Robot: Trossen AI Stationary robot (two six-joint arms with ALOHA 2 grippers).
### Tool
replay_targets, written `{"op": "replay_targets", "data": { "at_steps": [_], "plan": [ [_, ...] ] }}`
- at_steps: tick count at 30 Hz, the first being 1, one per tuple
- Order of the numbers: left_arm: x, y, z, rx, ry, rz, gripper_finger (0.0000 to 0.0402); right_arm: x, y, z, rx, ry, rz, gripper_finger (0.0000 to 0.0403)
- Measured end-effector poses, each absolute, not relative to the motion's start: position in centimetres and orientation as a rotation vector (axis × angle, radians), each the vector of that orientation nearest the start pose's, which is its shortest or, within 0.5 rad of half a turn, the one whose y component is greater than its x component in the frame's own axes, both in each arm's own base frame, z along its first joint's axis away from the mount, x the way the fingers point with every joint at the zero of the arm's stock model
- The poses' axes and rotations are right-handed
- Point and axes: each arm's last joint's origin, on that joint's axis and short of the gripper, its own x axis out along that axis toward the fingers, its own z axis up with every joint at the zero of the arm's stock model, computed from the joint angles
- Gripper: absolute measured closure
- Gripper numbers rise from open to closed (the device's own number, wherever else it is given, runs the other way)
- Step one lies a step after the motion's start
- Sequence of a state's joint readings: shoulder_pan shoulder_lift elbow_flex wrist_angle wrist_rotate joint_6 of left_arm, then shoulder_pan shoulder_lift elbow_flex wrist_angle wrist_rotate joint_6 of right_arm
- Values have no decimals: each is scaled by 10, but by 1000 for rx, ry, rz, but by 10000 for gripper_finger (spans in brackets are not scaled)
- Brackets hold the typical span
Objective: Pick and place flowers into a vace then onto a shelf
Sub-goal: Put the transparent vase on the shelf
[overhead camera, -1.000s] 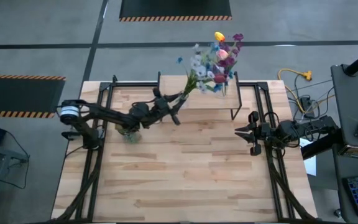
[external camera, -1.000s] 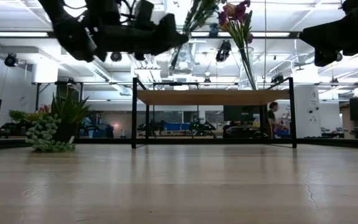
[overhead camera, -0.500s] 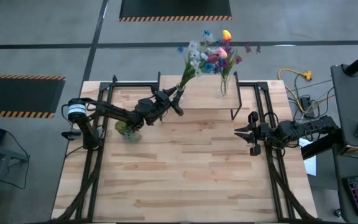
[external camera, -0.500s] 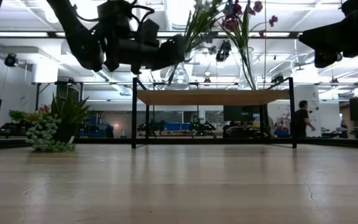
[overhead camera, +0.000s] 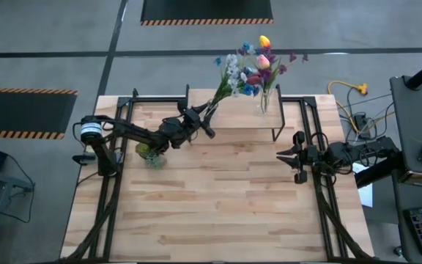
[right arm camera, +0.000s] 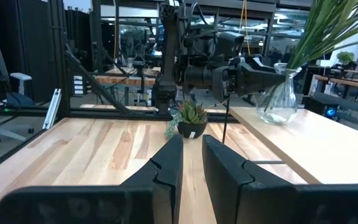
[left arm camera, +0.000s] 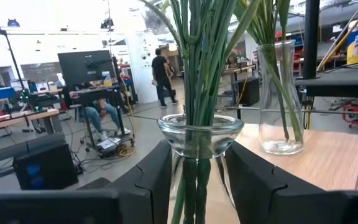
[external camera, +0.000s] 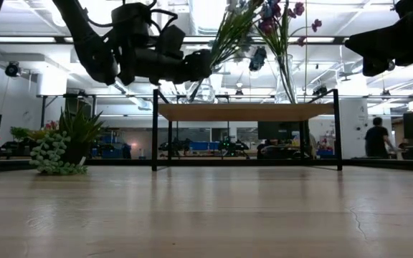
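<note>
My left gripper (overhead camera: pixel 208 117) is shut on a clear glass vase (left arm camera: pixel 201 134) that holds a bunch of green-stalked flowers with blue and white blooms (overhead camera: pixel 233 70). It is at the left end of the shelf (overhead camera: pixel 237 117), a low wooden top on black legs. Whether the vase's base touches the shelf top (external camera: pixel 239 111) I cannot tell. A second glass vase (left arm camera: pixel 281 99) with pink, purple and yellow flowers (overhead camera: pixel 266 59) stands on the shelf's right part. My right gripper (overhead camera: pixel 284 158) waits at the table's right side, open by a narrow gap and empty. My left gripper pinches the vase's narrow neck (left arm camera: pixel 213 168), just under the flared rim, between its two fingers (left arm camera: pixel 154 180). The fingers come about level from the table's left side. The vase stands nearly upright in the hold, and the stalks rise out of its mouth.
A small green potted plant (overhead camera: pixel 151 154) stands on the table under my left arm. Black frame rails (overhead camera: pixel 116 183) run along both table sides. Bare wooden tabletop (overhead camera: pixel 218 198) lies toward the near edge. A person walks in the room behind.
My left gripper has come down toward the shelf top's left end with the vase. The vase has turned from a lean toward the right to nearly upright, so its blooms have swung away from the second vase's flowers.
</note>
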State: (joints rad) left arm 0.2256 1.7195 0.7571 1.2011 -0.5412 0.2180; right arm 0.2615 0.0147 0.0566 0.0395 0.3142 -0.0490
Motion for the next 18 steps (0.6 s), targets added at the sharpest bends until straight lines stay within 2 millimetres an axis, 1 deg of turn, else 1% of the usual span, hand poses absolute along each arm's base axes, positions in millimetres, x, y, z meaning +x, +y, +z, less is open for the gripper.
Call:
{"op": "replay_targets", "data": {
  "at_steps": [18],
  "plan": [
    [317, 91, 207, 138, -137, 784, 286, 92, 15, 185, -33, -78, -55, 351]
  ]
}}
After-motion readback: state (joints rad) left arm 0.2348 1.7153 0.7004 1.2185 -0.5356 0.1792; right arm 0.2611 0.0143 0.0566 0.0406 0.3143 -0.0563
